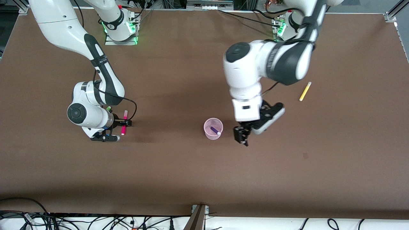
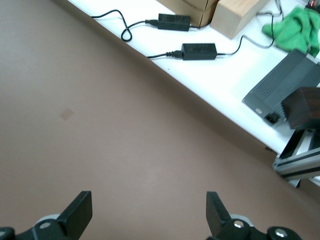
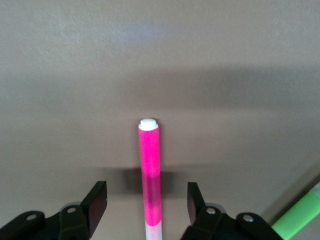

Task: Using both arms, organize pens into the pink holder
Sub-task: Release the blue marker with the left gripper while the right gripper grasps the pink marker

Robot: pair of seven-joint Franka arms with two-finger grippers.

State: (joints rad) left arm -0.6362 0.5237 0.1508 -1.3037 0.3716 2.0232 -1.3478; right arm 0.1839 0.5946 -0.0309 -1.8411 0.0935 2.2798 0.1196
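Front view, nearest first: left gripper (image 1: 242, 135) hangs over bare desk (image 1: 191, 172) just beside the pink holder (image 1: 213, 128), fingers (image 2: 77, 212) released wide w/ nothing btwn them. Purple pen (image 1: 215, 130) sits inside the holder. Right gripper (image 1: 124, 122) is down at the magenta pen (image 3: 150, 175), fingers either side of it but not clenched, gaps showing. Green pen (image 3: 300, 215) lies close by. Yellow pen (image 1: 305, 91) farthest, toward left arm's end.
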